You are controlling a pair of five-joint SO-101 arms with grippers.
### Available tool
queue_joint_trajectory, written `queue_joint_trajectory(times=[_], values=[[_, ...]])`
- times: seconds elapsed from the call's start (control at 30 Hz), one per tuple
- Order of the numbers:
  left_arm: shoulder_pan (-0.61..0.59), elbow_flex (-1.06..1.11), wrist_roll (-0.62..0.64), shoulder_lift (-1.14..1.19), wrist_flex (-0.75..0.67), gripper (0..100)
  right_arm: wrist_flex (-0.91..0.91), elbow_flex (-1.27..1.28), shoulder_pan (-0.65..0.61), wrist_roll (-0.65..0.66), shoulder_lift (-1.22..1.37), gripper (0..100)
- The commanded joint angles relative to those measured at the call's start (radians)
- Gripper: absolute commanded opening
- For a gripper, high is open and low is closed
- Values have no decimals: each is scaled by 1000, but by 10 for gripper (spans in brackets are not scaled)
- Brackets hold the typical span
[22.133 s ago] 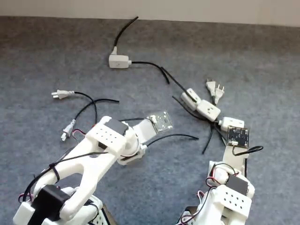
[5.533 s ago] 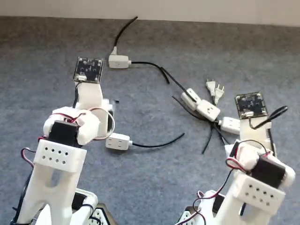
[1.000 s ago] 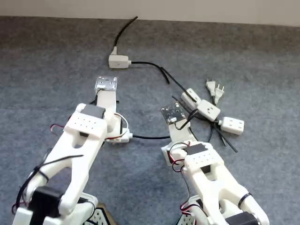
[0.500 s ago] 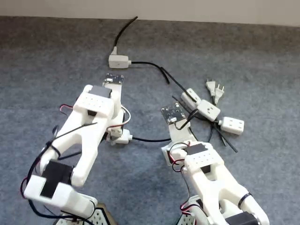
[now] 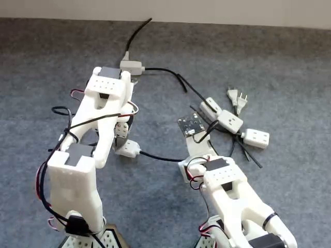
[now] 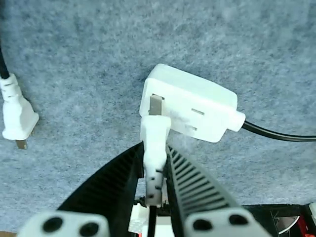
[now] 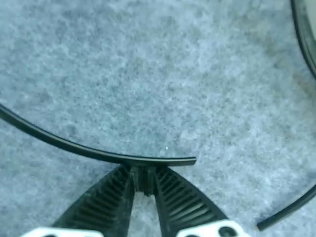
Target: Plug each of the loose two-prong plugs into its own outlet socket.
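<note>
My left gripper [image 6: 155, 148] is shut on a white two-prong plug [image 6: 156, 133]. The plug's prongs sit at the face of a white outlet socket [image 6: 190, 111] on the grey carpet. From above, that socket [image 5: 126, 149] lies beside the left arm, and its black cable [image 5: 158, 156] runs toward the right arm. My right gripper [image 7: 143, 170] is shut and empty beside this black cable [image 7: 98, 154] near its cut end. A second loose white plug [image 6: 17, 116] lies near the socket. Two more plugs [image 5: 237, 96] lie at the far right.
Another socket [image 5: 131, 66] with black cables lies at the back by the left arm's wrist. Three sockets [image 5: 229, 121] with tangled cables are clustered on the right. Bare carpet [image 5: 289, 72] stretches across the far right and far left.
The left arm has stretched farther out over the table with the plug and brought it down onto the socket. The socket's cable now bows. The right arm has moved to the left.
</note>
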Motion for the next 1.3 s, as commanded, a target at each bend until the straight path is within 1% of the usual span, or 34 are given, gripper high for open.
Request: queue_joint_trajectory(times=[0.0, 0.1, 0.3, 0.4, 0.47, 0.57, 0.67, 0.77, 0.9, 0.97, 1.13, 1.27], values=[[-19, -27, -8, 62, -3, 8, -12, 2, -7, -6, 1, 9], [-19, -61, -6, 62, -5, 8, -12, 2, -7, -5, 1, 9], [-10, -222, -5, 71, -5, 10, -12, 2, -7, -5, 1, 9], [-1, -226, -9, 74, -3, 11, -12, 2, -7, -5, 1, 9], [7, -205, -25, 87, -2, 11, -12, 2, -7, -5, 1, 9], [36, -159, -106, 108, 0, 9, -12, 2, -7, -5, 1, 9], [68, -105, -137, 104, 0, 10, -12, 2, -7, -5, 1, 9], [102, -56, -138, 68, 2, 10, -12, 2, -7, -5, 1, 9], [166, 41, -196, -21, 2, 10, -12, 2, -5, -5, -2, 9], [193, 77, -199, -70, 2, 10, -12, 2, -5, -5, -2, 9], [199, 68, -204, -150, 2, 11, -12, 2, -5, -5, -2, 9], [196, 51, -239, -159, 2, 11, -12, 2, -5, -5, -2, 9]])
